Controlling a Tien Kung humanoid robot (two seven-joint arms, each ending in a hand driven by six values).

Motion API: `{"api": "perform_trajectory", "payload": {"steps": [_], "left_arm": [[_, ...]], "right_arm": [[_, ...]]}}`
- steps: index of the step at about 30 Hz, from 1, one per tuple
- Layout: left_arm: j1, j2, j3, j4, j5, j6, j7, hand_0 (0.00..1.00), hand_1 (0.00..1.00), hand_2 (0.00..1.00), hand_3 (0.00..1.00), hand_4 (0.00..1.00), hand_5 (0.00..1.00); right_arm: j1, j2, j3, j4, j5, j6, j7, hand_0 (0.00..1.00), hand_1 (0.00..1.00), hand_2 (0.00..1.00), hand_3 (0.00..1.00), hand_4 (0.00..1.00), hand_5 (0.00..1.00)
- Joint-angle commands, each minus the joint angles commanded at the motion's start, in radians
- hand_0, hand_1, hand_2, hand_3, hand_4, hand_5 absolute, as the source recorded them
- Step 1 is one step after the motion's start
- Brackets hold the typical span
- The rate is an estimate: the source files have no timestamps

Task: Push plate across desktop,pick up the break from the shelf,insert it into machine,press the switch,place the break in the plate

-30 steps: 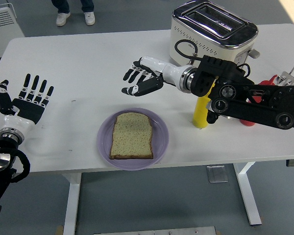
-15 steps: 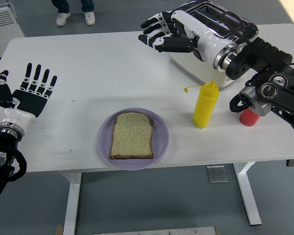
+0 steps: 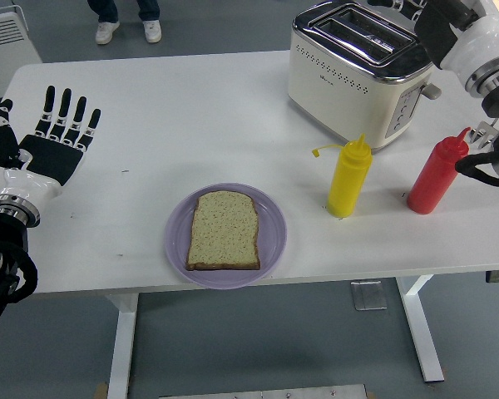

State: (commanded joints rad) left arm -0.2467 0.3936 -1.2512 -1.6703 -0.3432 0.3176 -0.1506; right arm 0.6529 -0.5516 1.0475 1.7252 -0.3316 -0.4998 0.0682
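- A square slice of pale, speckled bread with a darker brown crust (image 3: 224,230) lies flat in the middle of a round lilac plate (image 3: 270,249), its top edge gently domed and its lower edge casting a thin shadow on the plate.
- The plate sits on the white table (image 3: 175,116) near the front edge, about midway along it.
- A cream two-slot toaster with a shiny chrome top (image 3: 358,71) stands at the back of the table, right of centre; both slots look dark, and a lever sticks out on its right end.
- A yellow squeeze bottle with a pointed cap (image 3: 349,177) stands upright in front of the toaster, to the right of the plate and apart from it.
- A red squeeze bottle (image 3: 437,176) stands upright further right, near the table's right edge.
- The left hand (image 3: 54,145) is raised over the table's left end, palm up, fingers straight and fanned apart, holding nothing.
- The right arm's white-and-black wrist (image 3: 470,37) shows at the top right corner above and to the right of the toaster; its hand is cut off by the frame, so its fingers cannot be told.
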Motion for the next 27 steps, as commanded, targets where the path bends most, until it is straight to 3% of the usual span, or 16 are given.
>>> {"api": "perform_trajectory", "payload": {"steps": [6, 8, 9, 16, 20, 21, 26, 27], "left_arm": [[-0.018, 0.001, -0.003, -0.014, -0.005, 0.01, 0.009, 0.815, 0.76, 0.724, 0.714, 0.637, 0.998], [-0.022, -0.001, -0.005, -0.018, -0.011, 0.013, 0.013, 0.815, 0.76, 0.724, 0.714, 0.637, 0.998], [-0.024, -0.003, -0.006, -0.02, -0.013, 0.016, 0.016, 0.815, 0.761, 0.726, 0.72, 0.635, 0.998], [-0.029, -0.022, -0.012, -0.028, -0.036, 0.022, 0.029, 0.815, 0.761, 0.728, 0.726, 0.633, 0.998], [-0.032, -0.03, -0.016, -0.036, -0.051, 0.023, 0.036, 0.815, 0.761, 0.728, 0.726, 0.633, 0.998], [-0.034, -0.032, -0.017, -0.038, -0.055, 0.024, 0.037, 0.814, 0.766, 0.728, 0.733, 0.634, 0.998], [-0.04, -0.039, -0.017, -0.043, -0.061, 0.023, 0.046, 0.814, 0.766, 0.728, 0.733, 0.634, 0.998], [-0.04, -0.04, -0.017, -0.043, -0.062, 0.023, 0.046, 0.815, 0.769, 0.732, 0.737, 0.632, 0.998]], "right_arm": [[-0.088, 0.01, 0.117, 0.01, 0.205, 0.012, 0.081, 0.678, 0.63, 0.621, 0.607, 0.722, 0.352], [-0.117, 0.016, 0.145, 0.014, 0.275, 0.026, 0.086, 0.678, 0.63, 0.621, 0.607, 0.722, 0.352], [-0.134, 0.022, 0.158, 0.016, 0.309, 0.036, 0.085, 0.735, 0.68, 0.639, 0.632, 0.732, 0.425], [-0.203, 0.059, 0.185, 0.028, 0.46, 0.075, 0.064, 0.767, 0.704, 0.658, 0.652, 0.735, 0.436], [-0.222, 0.078, 0.176, 0.028, 0.478, 0.093, 0.049, 0.767, 0.704, 0.658, 0.652, 0.735, 0.436], [-0.226, 0.083, 0.174, 0.029, 0.478, 0.099, 0.045, 0.797, 0.738, 0.706, 0.694, 0.76, 0.512], [-0.246, 0.093, 0.179, 0.029, 0.467, 0.122, 0.024, 0.797, 0.738, 0.706, 0.694, 0.76, 0.512], [-0.248, 0.094, 0.18, 0.029, 0.465, 0.124, 0.021, 0.808, 0.753, 0.728, 0.711, 0.787, 0.585]]}}
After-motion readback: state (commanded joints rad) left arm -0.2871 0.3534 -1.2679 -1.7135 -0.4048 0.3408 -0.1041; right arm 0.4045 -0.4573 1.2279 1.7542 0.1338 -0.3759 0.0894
